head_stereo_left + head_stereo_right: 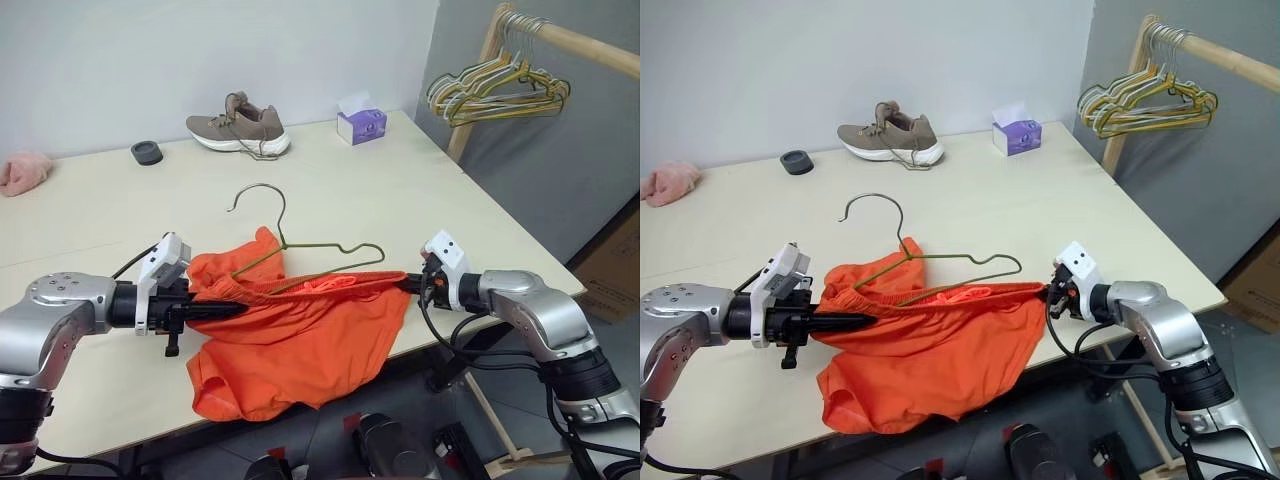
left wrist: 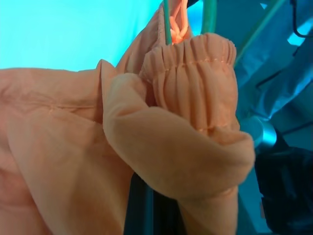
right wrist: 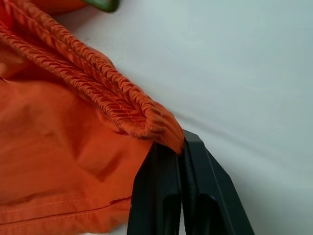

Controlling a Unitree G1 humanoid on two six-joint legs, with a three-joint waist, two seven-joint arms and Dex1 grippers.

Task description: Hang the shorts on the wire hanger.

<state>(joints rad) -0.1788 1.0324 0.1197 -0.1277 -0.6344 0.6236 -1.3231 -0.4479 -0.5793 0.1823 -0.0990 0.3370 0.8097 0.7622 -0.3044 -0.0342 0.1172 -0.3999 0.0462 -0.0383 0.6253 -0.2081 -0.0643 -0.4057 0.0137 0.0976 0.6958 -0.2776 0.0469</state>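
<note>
The orange shorts (image 1: 300,340) hang stretched by their gathered waistband between my two grippers, at the table's near edge. The legs droop over that edge. My left gripper (image 1: 222,308) is shut with its tips buried in the waistband's left end, and fabric drapes over its fingers (image 2: 146,210). At the other end, my right gripper (image 3: 182,147) is shut on the waistband. The wire hanger (image 1: 310,243) has its left end tucked into the shorts' waist opening. Its hook points away from me and its lower part overlaps the waistband.
At the far side of the table are a grey shoe (image 1: 238,125), a purple tissue box (image 1: 361,124), a small black round thing (image 1: 147,152) and a pink fluffy cloth (image 1: 24,172). A wooden rack with bunched hangers (image 1: 500,90) stands at the far right, with a cardboard box (image 1: 615,265) below it.
</note>
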